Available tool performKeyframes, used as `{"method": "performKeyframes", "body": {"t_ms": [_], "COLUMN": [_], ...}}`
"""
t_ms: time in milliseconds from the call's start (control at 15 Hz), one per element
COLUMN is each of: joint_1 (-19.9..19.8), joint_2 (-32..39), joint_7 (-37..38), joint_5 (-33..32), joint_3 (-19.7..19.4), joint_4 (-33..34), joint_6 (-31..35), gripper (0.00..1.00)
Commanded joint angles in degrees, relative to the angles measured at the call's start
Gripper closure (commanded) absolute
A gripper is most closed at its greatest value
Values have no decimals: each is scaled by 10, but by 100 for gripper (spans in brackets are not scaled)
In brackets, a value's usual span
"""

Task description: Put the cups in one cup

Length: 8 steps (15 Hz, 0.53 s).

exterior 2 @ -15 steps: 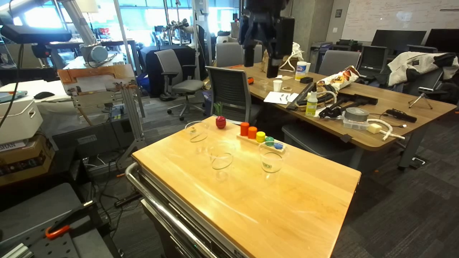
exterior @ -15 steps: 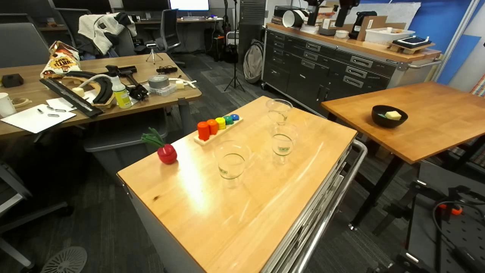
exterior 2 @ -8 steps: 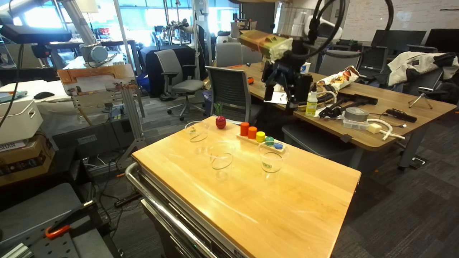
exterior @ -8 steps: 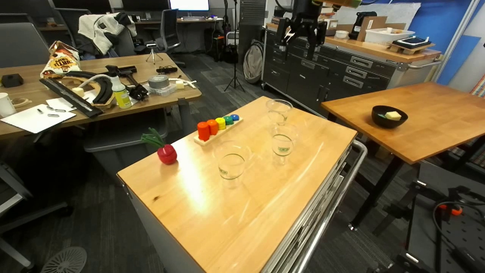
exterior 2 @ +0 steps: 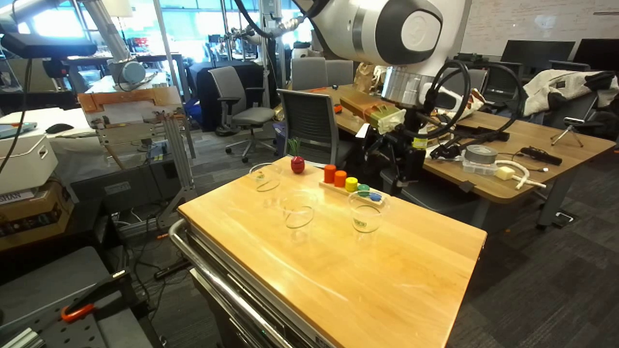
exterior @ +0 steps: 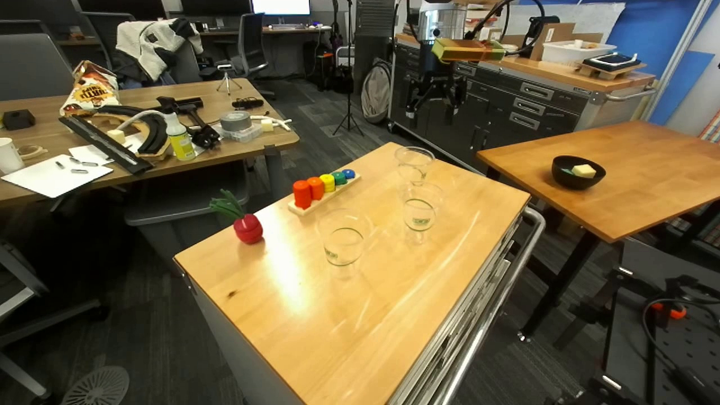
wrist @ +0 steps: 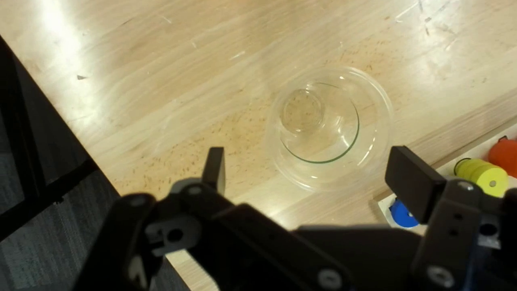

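Three clear tumblers stand upright and apart on the wooden cart top. In an exterior view they are the near cup (exterior: 343,247), the middle cup (exterior: 419,215) and the far cup (exterior: 415,163). They also show in an exterior view as the cup by the blocks (exterior 2: 366,217), the middle cup (exterior 2: 298,216) and the cup near the apple (exterior 2: 266,179). My gripper (exterior: 432,109) is open and empty, above and beyond the cart's edge by the blue block. In the wrist view one cup (wrist: 331,129) shows below and ahead of the open fingers (wrist: 305,165).
A wooden board with colourful blocks (exterior: 328,184) lies along the cart's edge, close to one cup. A red apple-like toy (exterior: 248,228) sits at a corner. A metal rail (exterior: 506,292) runs along one side. A dark bowl (exterior: 577,172) is on another table.
My gripper has come down from the top of the exterior views towards the cart's edge near the blue block. The cups have not moved.
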Motion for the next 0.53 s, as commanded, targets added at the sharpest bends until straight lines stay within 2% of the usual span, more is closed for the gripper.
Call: {"method": "performKeyframes", "body": {"t_ms": [0,467], "joint_1": [-4,-6], "joint_2": [37,86], "joint_7": [9,4], "joint_5": [-3,-2], "joint_3": [-5,-2], "joint_4": [46,74], "joint_6": [-21,-49], "gripper": [0,0]}}
